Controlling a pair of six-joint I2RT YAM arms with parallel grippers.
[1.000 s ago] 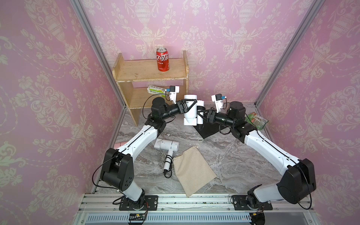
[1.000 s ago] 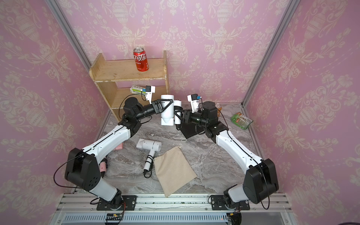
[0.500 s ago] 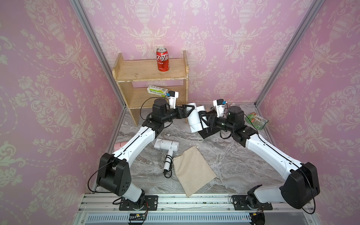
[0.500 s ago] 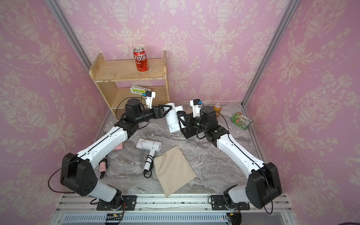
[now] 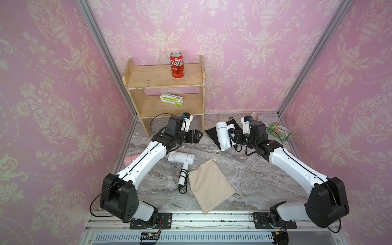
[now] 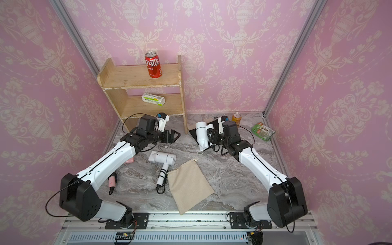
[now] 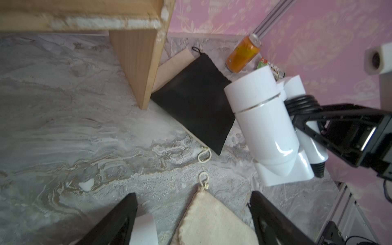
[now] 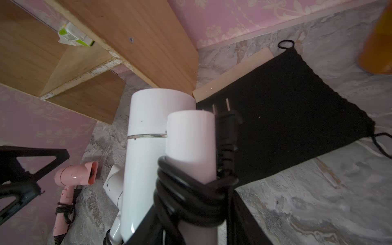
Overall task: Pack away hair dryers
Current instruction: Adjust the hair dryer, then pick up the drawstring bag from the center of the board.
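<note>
Grey marbled surface (image 7: 84,127), probably bagging stage: white plastic hair dryer (image 7: 265,118) clamped by cord-wrapped handle in right fingers (image 7: 343,109) over black fabric pouch (image 7: 195,99), left fingers (image 7: 273,222) spread empty; next, open pouch mouth.

Both top views are bright, evenly lit and sharp. Light falls from above and leaves only faint, soft shadows on the counter (image 5: 244,169). In the left wrist view, white glare streaks the hair dryer (image 7: 265,118), and the left gripper (image 7: 193,195) shows its jaws dark and out of focus. The right wrist view is dimmer. There the orange can (image 8: 377,48) is blurred, and wide-angle distortion fans out the boards of the shelf (image 8: 148,42).
</note>
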